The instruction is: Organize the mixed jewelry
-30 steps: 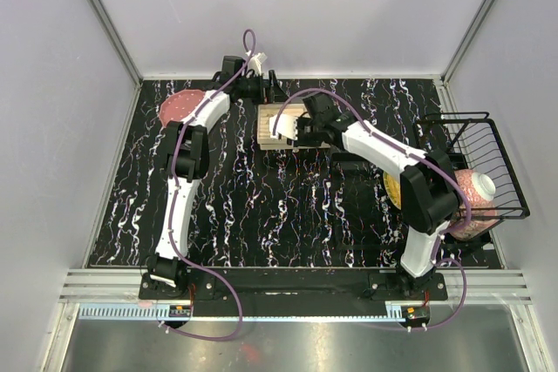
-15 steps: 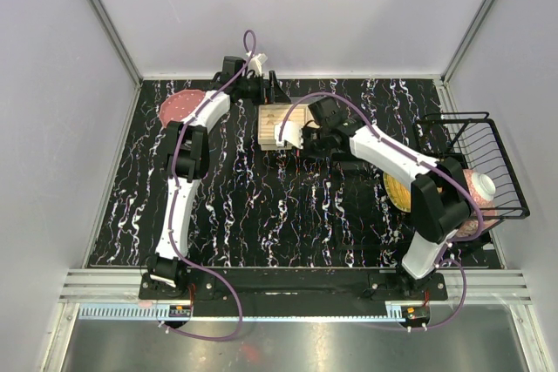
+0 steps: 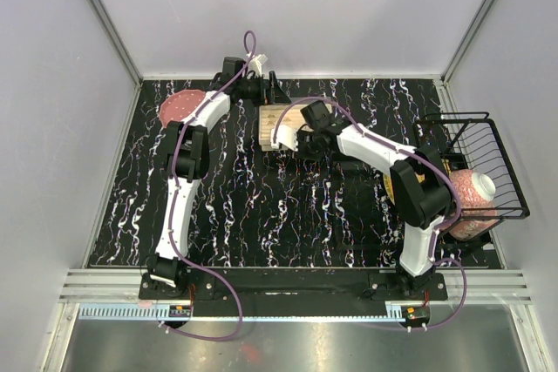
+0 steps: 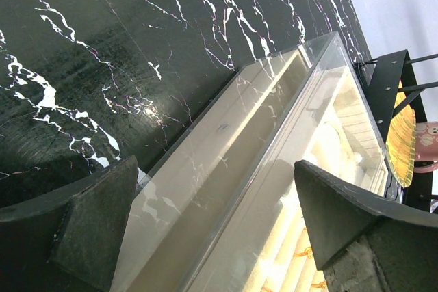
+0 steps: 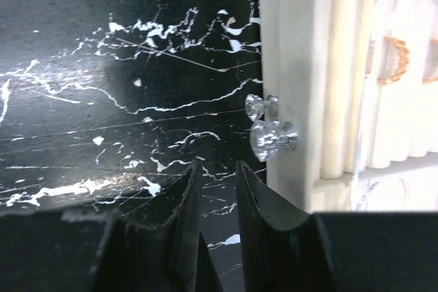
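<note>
Our left claw (image 4: 213,189) is spread wide astride the beige padded tray (image 5: 294,46), its clear lid (image 4: 233,141) glary. Blurred orange-gold rings (image 5: 391,59) sit in its rolls. Our right claw (image 5: 217,169), almost pressed together, pinches nothing beside a clear knob (image 5: 270,131).

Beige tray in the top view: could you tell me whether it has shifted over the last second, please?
No; the beige tray sits equally near the table's far edge.

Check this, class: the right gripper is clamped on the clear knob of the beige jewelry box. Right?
No. The right gripper holds nothing; the clear knob of the beige jewelry box sits free just beyond its fingertips, which stand slightly apart. The right wrist view shows it.
</note>
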{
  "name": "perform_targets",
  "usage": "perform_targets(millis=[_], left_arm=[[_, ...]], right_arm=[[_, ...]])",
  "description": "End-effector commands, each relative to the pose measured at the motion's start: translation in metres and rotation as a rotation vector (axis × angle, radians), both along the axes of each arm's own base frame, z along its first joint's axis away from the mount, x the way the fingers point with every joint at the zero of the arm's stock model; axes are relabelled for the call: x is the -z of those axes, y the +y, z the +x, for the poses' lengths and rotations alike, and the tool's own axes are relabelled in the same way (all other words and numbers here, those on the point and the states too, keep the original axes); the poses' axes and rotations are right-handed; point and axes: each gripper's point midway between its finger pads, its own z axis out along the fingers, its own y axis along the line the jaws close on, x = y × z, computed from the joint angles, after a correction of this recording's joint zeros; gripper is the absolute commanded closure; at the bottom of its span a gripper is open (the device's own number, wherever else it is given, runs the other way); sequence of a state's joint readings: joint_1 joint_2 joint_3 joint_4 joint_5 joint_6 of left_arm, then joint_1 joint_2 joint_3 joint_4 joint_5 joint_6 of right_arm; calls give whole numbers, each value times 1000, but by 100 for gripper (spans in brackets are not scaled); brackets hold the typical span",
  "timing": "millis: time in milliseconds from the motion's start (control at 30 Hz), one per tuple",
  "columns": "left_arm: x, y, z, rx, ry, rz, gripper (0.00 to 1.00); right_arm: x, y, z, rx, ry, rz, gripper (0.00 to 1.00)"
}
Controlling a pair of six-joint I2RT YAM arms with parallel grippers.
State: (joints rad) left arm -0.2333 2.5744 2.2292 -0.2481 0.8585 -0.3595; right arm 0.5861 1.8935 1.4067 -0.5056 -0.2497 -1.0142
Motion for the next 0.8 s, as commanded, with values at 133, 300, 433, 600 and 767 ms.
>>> perform_targets(millis=[133, 300, 433, 600, 767], left_arm=[[-8, -10, -10, 47, -11, -20, 1], [-6, -10, -11, 46, -8, -18, 1], [-7, -10, -11, 49, -12, -20, 1], [-12, -7, -8, 35, -23, -20, 1], [-33, 6, 8, -20, -79, -30, 1]], right_arm=[[-40, 9, 54, 90, -194, 56, 69], [-44, 9, 69, 117, -223, 47, 69], [-44, 8, 77, 132, -242, 34, 69], [-46, 10, 70, 145, -212, 59, 68], [-61, 6, 54, 191, -172, 106, 63]])
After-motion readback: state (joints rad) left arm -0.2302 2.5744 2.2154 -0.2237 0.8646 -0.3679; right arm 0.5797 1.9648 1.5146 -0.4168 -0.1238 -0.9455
